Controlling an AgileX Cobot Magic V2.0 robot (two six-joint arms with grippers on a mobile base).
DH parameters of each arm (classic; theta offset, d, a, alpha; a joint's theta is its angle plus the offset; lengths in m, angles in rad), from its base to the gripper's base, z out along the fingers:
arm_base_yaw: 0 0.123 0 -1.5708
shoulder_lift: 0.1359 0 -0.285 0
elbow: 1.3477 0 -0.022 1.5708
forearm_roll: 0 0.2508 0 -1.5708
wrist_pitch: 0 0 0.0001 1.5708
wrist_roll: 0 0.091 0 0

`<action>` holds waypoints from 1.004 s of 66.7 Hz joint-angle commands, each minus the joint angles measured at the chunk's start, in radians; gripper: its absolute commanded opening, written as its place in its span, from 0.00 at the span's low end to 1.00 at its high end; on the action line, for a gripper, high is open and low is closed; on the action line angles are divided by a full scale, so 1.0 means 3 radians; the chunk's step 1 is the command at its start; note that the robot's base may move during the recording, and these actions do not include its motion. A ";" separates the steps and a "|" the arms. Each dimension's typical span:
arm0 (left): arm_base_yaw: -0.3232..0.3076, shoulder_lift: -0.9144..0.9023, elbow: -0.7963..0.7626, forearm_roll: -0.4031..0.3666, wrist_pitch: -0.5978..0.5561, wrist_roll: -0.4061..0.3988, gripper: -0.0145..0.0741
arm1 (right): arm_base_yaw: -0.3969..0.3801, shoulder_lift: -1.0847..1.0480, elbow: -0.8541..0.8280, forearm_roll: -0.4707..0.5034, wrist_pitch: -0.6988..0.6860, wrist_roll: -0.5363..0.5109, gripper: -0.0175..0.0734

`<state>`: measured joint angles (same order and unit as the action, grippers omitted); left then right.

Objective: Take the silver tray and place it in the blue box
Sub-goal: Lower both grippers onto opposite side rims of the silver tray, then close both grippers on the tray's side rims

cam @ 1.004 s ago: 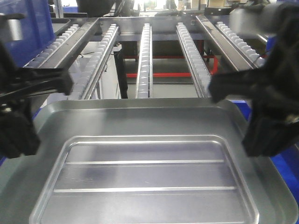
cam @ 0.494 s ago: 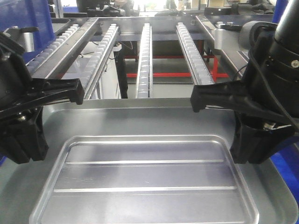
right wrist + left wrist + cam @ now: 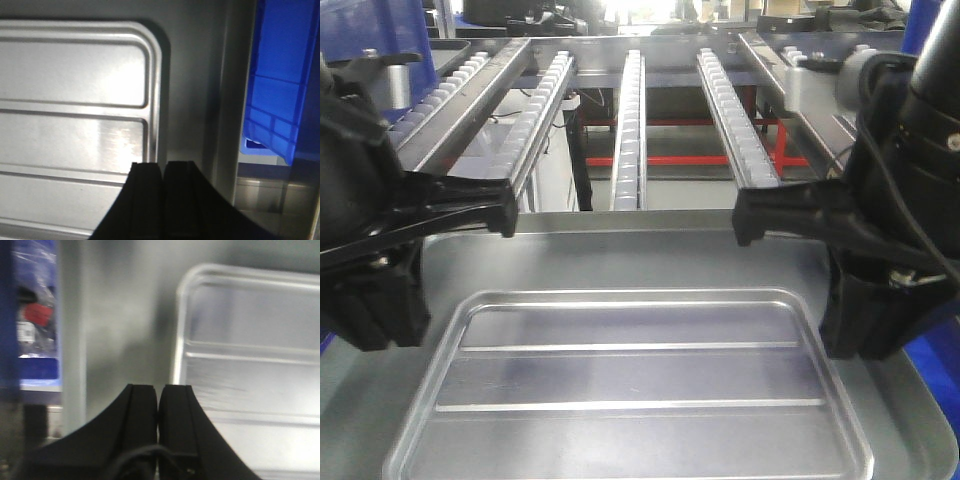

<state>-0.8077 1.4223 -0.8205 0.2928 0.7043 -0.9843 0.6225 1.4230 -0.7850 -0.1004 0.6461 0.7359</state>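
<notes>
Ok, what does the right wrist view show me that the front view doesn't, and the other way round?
Only the right wrist view: the ribbed wall of the blue box. Only the front view: the left claw and the roller rails beyond the silver tray. Both: the right claw, and that tray's ridged bottom and raised rim.

- My left gripper (image 3: 505, 212) has slid inward. A second ago its tip hung near the left corner of the silver tray (image 3: 620, 250); now it reaches a little further right, above the tray's left side.
- My right gripper (image 3: 745, 218) has swung in toward the centre and sunk slightly, with most of that travel in the first half second.
- The right arm (image 3: 930, 90), a blur a second ago, now reads sharp.
</notes>
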 commanded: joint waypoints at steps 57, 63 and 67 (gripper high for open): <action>-0.0175 0.0106 -0.0101 -0.0232 -0.0116 0.0134 0.16 | 0.0153 -0.0018 -0.0041 -0.0241 -0.0148 0.0190 0.26; -0.0200 0.0106 -0.0101 -0.0217 -0.0133 0.0134 0.16 | 0.0153 -0.0006 -0.0041 -0.0241 -0.0132 0.0190 0.26; -0.0200 0.0106 -0.0101 -0.0212 -0.0119 0.0134 0.16 | 0.0153 -0.0006 -0.0041 -0.0241 -0.0132 0.0190 0.26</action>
<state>-0.8595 1.4826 -0.8229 0.2156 0.6860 -0.9465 0.6699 1.4450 -0.7760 -0.1514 0.6213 0.7920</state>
